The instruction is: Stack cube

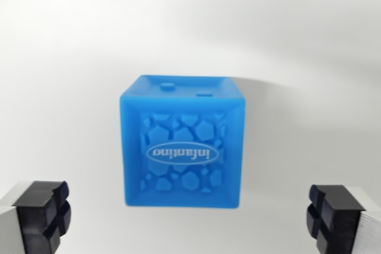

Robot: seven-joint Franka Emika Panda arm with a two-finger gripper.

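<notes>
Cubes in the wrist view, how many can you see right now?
1. A blue cube with "infantino" printed on its facing side sits on the white surface, centred between the two black fingers, touching neither. Others may lie outside this narrow view.

Bright blue cube (183,142) with raised pebble-like pattern and white oval logo outline on its facing side, plain white tabletop (71,57), black ridged pads (43,213) on white-bodied gripper (190,218) fingers
</notes>
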